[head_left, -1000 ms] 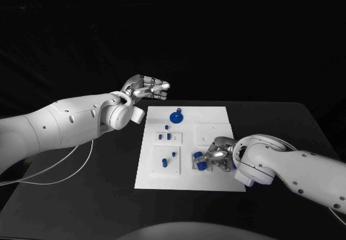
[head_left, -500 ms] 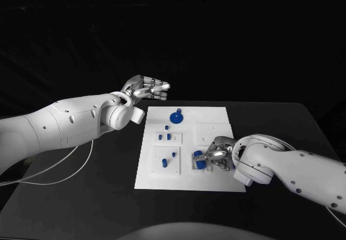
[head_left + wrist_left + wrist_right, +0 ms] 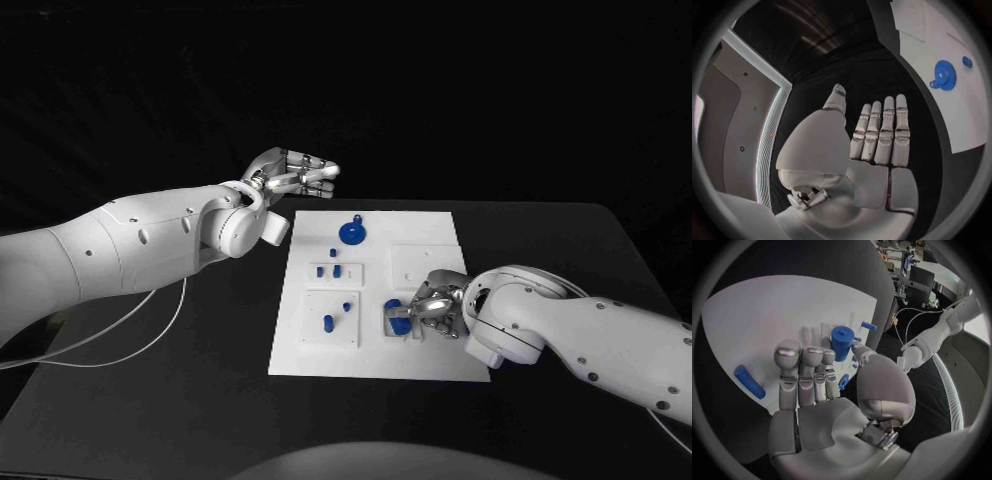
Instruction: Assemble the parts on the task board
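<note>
The white task board (image 3: 433,235) lies in the middle of the table. My right hand (image 3: 433,312) is low over its near right part and pinches a tilted blue cylinder (image 3: 842,342) between the thumb and a fingertip (image 3: 826,359); the other fingers reach forward over the board (image 3: 767,315). The same cylinder (image 3: 392,308) appears just left of the hand in the head view. A blue peg (image 3: 749,382) lies flat on the board nearby. My left hand (image 3: 293,172) hangs above the table off the board's far left corner, with fingers (image 3: 879,132) straight and nothing in the palm.
A blue gear (image 3: 353,234) (image 3: 945,75) lies on the far part of the board. Small blue pegs (image 3: 335,270) stand in a left block, and more blue pieces (image 3: 336,320) lie in the block nearer me. A white cable (image 3: 159,320) runs under my left arm.
My right hand has shifted slightly to the left and away from me over the board, the blue cylinder moving with it. The left hand has stayed where it was.
</note>
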